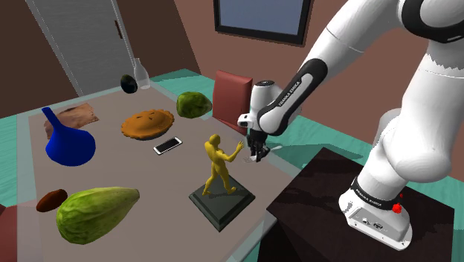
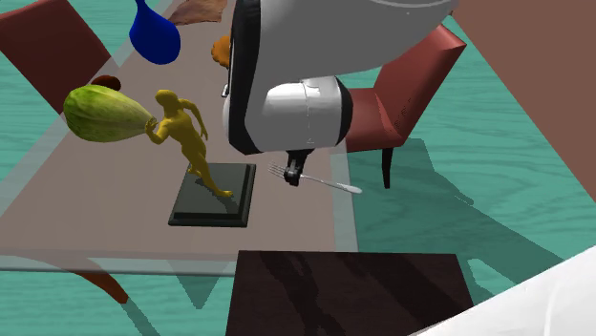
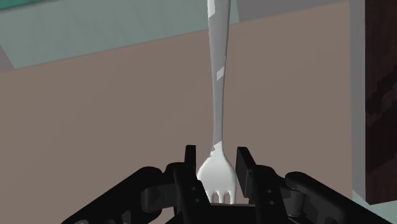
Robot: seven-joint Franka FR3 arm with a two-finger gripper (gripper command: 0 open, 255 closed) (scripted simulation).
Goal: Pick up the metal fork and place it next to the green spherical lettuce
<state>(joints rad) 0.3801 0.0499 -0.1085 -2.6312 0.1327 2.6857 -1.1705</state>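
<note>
A silvery metal fork (image 3: 218, 114) sits between the two black fingers of my gripper (image 3: 217, 167), which is shut on its tined end; the handle points away from the hand. In the shoulder view the gripper (image 1: 257, 154) hangs at the table's right edge, beside the yellow figurine, with the fork's handle (image 1: 276, 147) sticking out toward the stand. The second exterior view shows the fork (image 2: 325, 179) held level just above the table edge. The round green lettuce (image 1: 193, 104) rests at the far side of the table, near the red chair (image 1: 230, 93).
A yellow figurine on a dark base (image 1: 220, 175) stands close to the gripper. On the table (image 1: 111, 160) also lie a phone (image 1: 168, 145), a pie (image 1: 149, 123), a blue vase (image 1: 68, 141), a large elongated green vegetable (image 1: 97, 214) and a glass flask (image 1: 140, 74). The dark stand (image 1: 327, 201) is at the lower right.
</note>
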